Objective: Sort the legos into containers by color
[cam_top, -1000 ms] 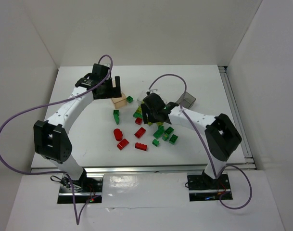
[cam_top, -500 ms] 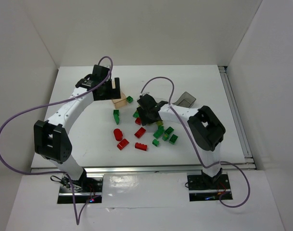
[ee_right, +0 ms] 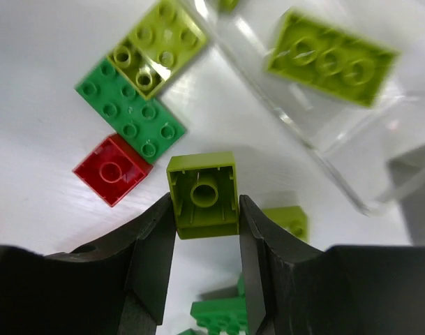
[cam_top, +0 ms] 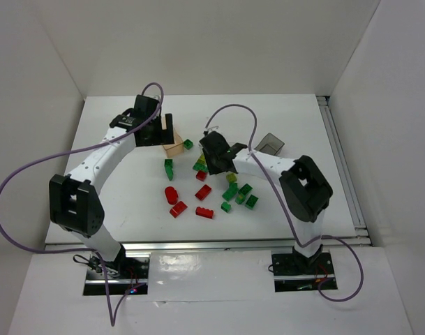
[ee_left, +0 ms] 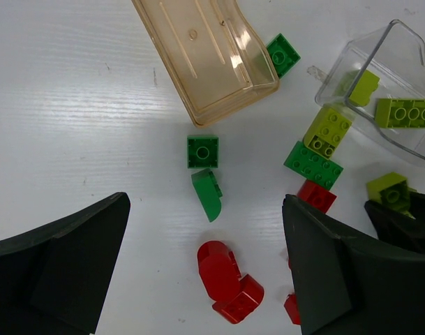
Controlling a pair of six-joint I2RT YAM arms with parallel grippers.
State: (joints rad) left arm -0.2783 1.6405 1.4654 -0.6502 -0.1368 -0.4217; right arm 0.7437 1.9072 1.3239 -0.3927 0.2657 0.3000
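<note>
Two yellow-green pieces (ee_left: pixel 404 112) at least lie inside the clear container (ee_left: pixel 341 64), and that is all the sorting that shows as done. A third yellow-green brick (ee_right: pixel 202 194) is pinched between the jaws of the right claw (ee_right: pixel 204 209), its hollow underside facing the wrist camera. Whether it has left the tabletop (cam_top: pixel 128 202) I cannot tell. The clear container sits just ahead and to the right of that claw, so the drop looks like a short carry.

The left claw (cam_top: pixel 165 128) stands wide open and holds nothing. The peach container (ee_left: pixel 198 49) is just ahead of it and looks empty. The smoky grey container (cam_top: pixel 270 144), off to the right of the right claw, shows no brick that I can make out.

By my reckoning most of the work is left. All the red bricks (cam_top: pixel 203 191) and dark green bricks (cam_top: pixel 230 192) are loose on the tabletop, scattered below and between the two claws. A few loose yellow-green bricks (ee_right: pixel 156 45) lie close around the right claw, one resting against a dark green plate (ee_right: pixel 128 118). The job looks early: one colour started, two untouched.
</note>
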